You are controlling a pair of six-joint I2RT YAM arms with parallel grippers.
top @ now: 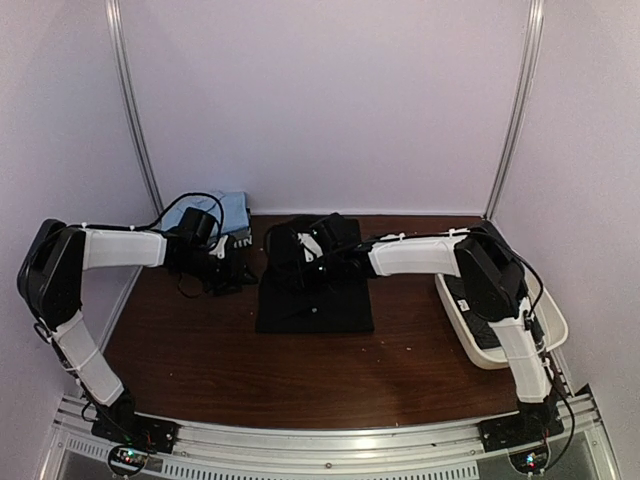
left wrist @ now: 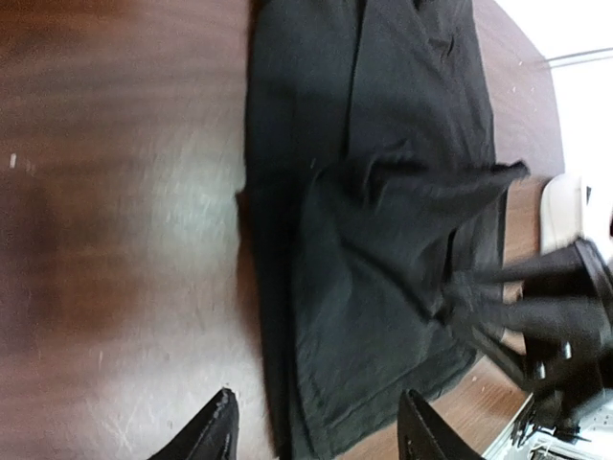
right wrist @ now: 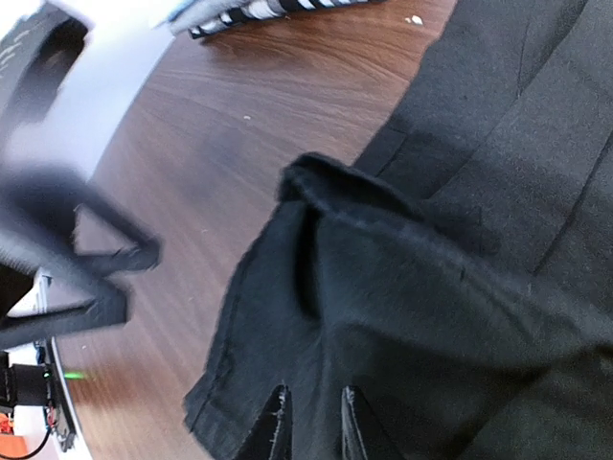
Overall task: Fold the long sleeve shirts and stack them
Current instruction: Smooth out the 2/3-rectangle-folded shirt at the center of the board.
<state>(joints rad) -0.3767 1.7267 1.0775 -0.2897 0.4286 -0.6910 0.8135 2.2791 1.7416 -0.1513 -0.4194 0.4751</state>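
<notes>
One plain black long sleeve shirt lies folded into a rectangle at the middle of the brown table. My right gripper reaches over its far left part. In the right wrist view, that gripper has its fingers close together, with nothing between them, over a raised flap of the shirt. From the left wrist camera the lifted flap of the shirt stretches toward the blurred right gripper. My left gripper hangs open over the shirt's left edge with nothing between its fingers. It sits just left of the shirt.
A white tray with dark contents stands at the right edge of the table. A light blue cloth and a black-and-white striped item lie at the back left. White walls close off the back and sides.
</notes>
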